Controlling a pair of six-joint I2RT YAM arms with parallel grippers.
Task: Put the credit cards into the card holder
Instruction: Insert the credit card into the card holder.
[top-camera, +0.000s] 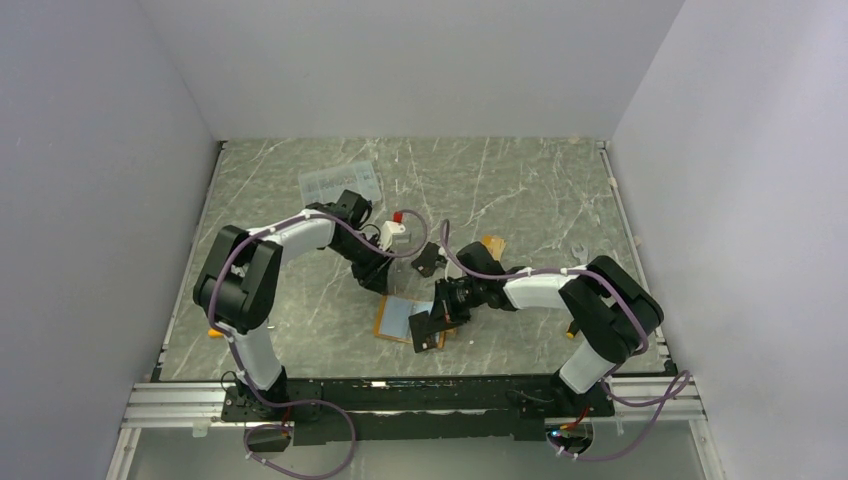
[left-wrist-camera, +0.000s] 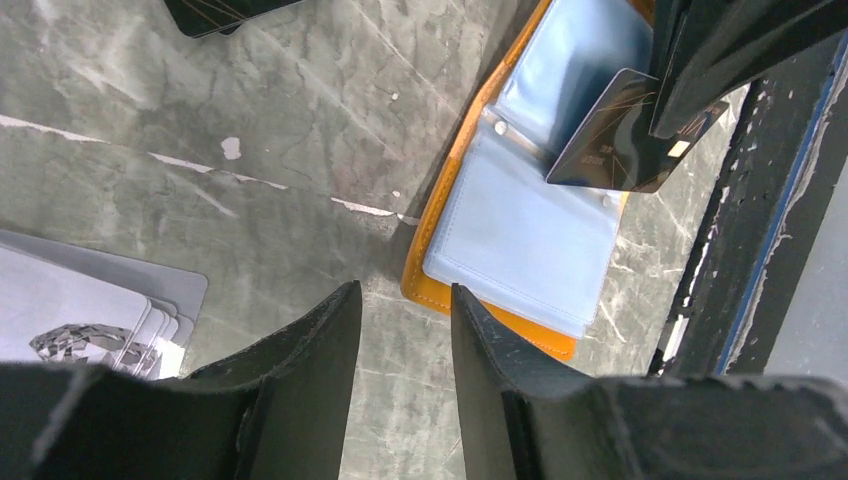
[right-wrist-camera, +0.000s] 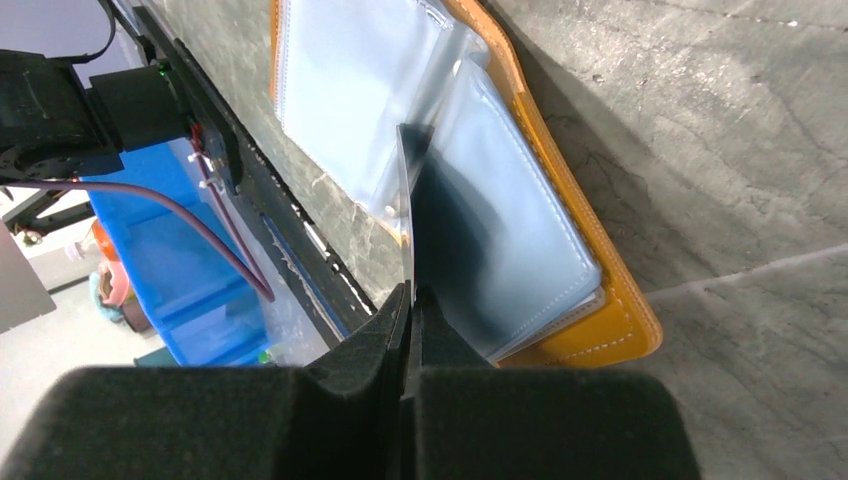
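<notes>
Now, silver-grey cards (left-wrist-camera: 95, 300): thin flat rectangles with rounded corners, stacked and slightly fanned. They lie on the grey marbled stone counter (top-camera: 540, 190), at the left edge of the left wrist view.
left gripper (left-wrist-camera: 405, 300): black, low over the counter, just beside a corner of the thick orange leather-like card holder (left-wrist-camera: 510, 240). Its jaws are spread with only bare counter between them, gripping nothing.
card holder: lies open and flat near the front edge of the counter, between the two arms. Its pale blue-grey clear plastic sleeves face up, and in the right wrist view one sleeve leaf stands raised off the rest.
held black card (left-wrist-camera: 610, 140): a glossy thin rectangle with fine gold lines, tilted over the open sleeves and pinched by the right gripper (right-wrist-camera: 412, 300). Its far edge meets the sleeves, but I cannot tell whether it sits inside a pocket.
right gripper: black, above the right half of the holder, its jaws pressed together on the card's near edge.
loose black card (top-camera: 430, 262): flat on the counter, just beyond the holder.
orange-tan card (top-camera: 493, 245): a thin rectangle flat on the counter, farther right, apart from the holder.
</notes>
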